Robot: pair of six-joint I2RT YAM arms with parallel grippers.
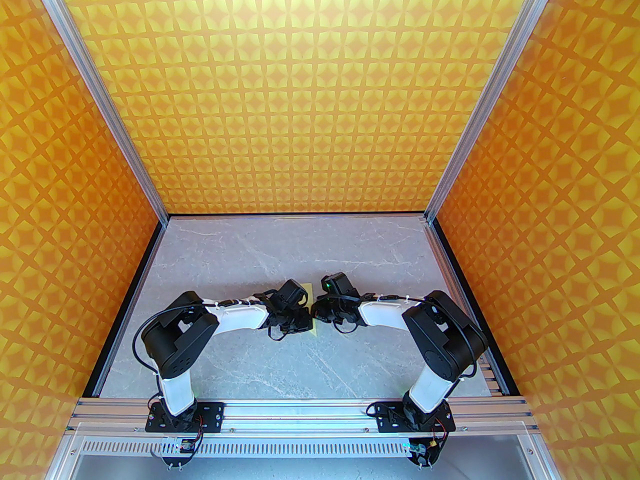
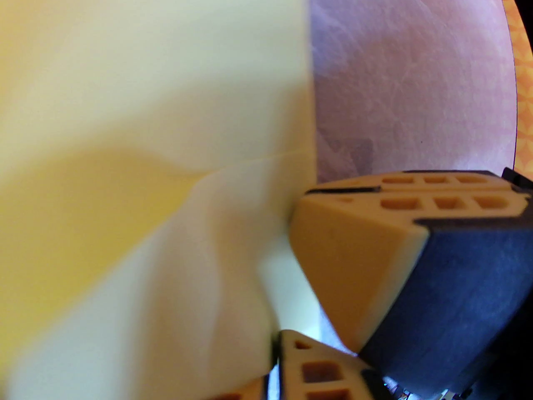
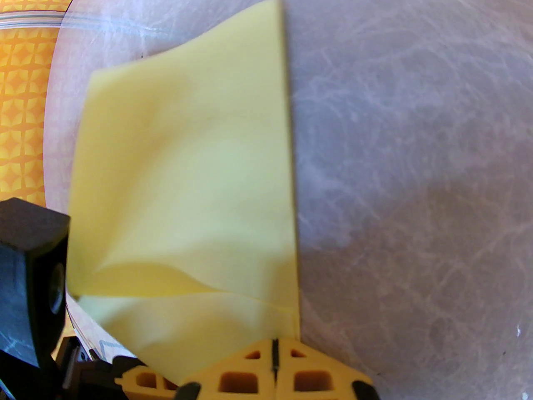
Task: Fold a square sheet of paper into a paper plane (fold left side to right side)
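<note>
The square sheet of paper (image 3: pixel 187 161) is pale yellow and lies mid-table, partly folded over itself, its left part raised and curved above the lower layer. Its right edge runs straight along the table. My right gripper (image 3: pixel 275 348) is shut, its tips set down on the sheet's near right corner. My left gripper (image 2: pixel 275 365) is shut on the paper's (image 2: pixel 145 77) lifted part, right beside the right gripper's tan fingers (image 2: pixel 358 240). From above, both grippers (image 1: pixel 309 316) meet over the sheet (image 1: pixel 306 285), which they mostly hide.
The grey marbled table (image 1: pixel 280 253) is enclosed by orange patterned walls (image 1: pixel 320 93) with aluminium posts at the back corners. A metal rail (image 1: pixel 300 410) carries both arm bases along the near edge.
</note>
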